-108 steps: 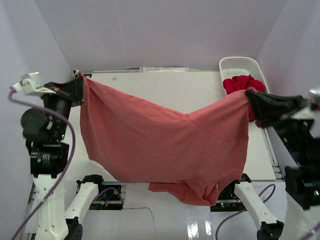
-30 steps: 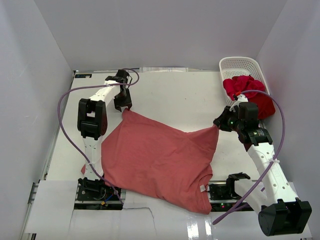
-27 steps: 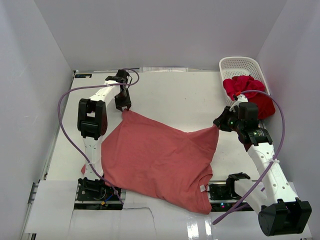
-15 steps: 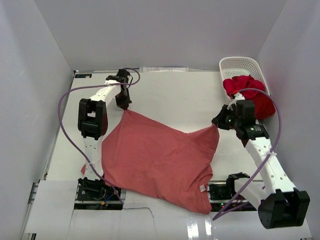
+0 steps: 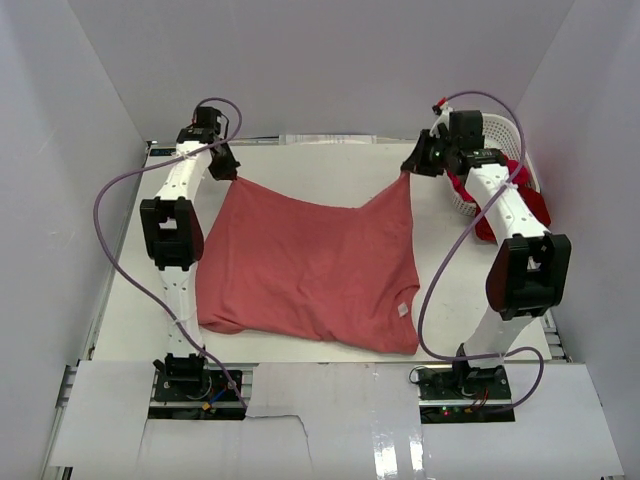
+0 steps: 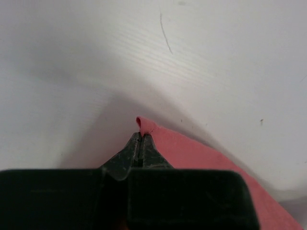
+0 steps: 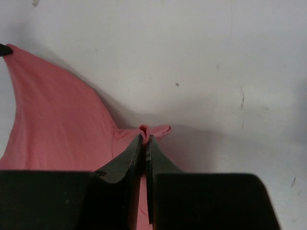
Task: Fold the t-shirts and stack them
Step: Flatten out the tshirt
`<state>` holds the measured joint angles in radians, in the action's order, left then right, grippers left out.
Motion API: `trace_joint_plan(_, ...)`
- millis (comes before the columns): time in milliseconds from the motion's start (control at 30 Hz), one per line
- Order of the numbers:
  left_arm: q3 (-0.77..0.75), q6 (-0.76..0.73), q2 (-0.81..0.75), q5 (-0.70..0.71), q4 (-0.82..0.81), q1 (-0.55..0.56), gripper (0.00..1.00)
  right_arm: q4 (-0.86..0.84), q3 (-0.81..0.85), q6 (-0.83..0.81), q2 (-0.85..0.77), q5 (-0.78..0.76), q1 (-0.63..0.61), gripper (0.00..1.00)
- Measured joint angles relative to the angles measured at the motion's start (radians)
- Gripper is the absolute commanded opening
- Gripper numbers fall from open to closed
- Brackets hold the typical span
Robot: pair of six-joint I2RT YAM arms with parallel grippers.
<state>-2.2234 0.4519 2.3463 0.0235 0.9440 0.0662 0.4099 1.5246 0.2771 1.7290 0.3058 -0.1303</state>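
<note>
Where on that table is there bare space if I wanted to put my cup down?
One bare patch: the far strip of table between the left gripper and right gripper, beyond the sagging edge of the salmon t-shirt. Another lies between the shirt's right side and the right arm. Crowded: the far right corner, with the basket and red shirts.
</note>
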Motion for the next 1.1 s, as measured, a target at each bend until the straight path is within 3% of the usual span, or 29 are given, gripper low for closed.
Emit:
trace_joint_plan(67,0.06,0.018,-0.044,-0.033,-0.056,-0.024,0.0,-0.008,0.073,-0.011,0.022,0.024,-0.001,0.08)
trace_joint_plan(133,0.1,0.037,-0.092,-0.062,-0.078,-0.047,0.0,0.07,0.266,-0.023,0.084,0.036,-0.001,0.08)
trace_joint_plan(267,-0.024,0.076,-0.115,-0.131,-0.101,-0.072,0.0,0.109,0.701,-0.046,0.235,0.046,0.0,0.08)
trace_joint_plan(400,-0.097,0.115,-0.184,-0.2,-0.179,-0.098,0.0,0.1,0.753,-0.048,0.182,0.058,0.007,0.08)
trace_joint_plan(600,0.068,0.149,-0.444,-0.252,-0.307,-0.155,0.0,0.083,0.603,-0.047,0.044,0.056,0.013,0.08)
trace_joint_plan(867,0.503,0.178,-0.768,-0.335,-0.414,-0.18,0.0,0.068,0.072,-0.051,-0.222,0.047,0.013,0.08)
trace_joint_plan(1100,0.846,0.176,-1.099,-0.373,-0.42,-0.177,0.0,0.085,-0.177,-0.058,-0.647,0.082,0.013,0.08)
